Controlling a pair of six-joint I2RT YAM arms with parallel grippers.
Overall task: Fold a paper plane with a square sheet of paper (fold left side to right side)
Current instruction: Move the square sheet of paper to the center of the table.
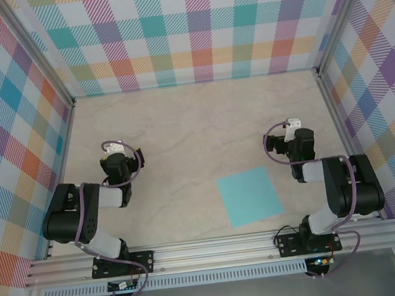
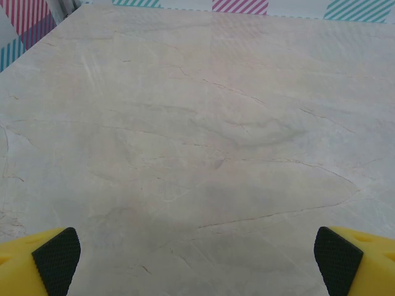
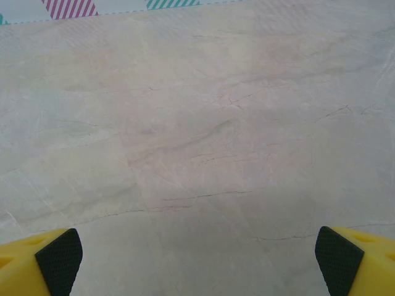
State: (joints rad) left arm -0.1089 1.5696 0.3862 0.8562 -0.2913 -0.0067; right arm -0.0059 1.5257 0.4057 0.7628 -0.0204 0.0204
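The square sheet of paper (image 1: 248, 196) is plain light turquoise. It lies flat and unfolded on the marble-look table, near the front edge and right of centre. The paper plane is out of view. My left gripper (image 1: 117, 158) rests at the left, folded back over its arm, far from the sheet. My right gripper (image 1: 292, 141) sits just right of and beyond the sheet's far right corner. In the left wrist view the gripper (image 2: 197, 262) stands wide open over bare table, its black pads (image 2: 57, 260) at the frame's corners. The right gripper (image 3: 197, 262) is equally open with nothing between its pads (image 3: 59, 259).
Plaid walls (image 1: 185, 29) close in the table on the left, back and right. An aluminium rail (image 1: 215, 251) carrying both arm bases runs along the near edge. Bare table (image 1: 195, 127) stretches between and beyond the arms.
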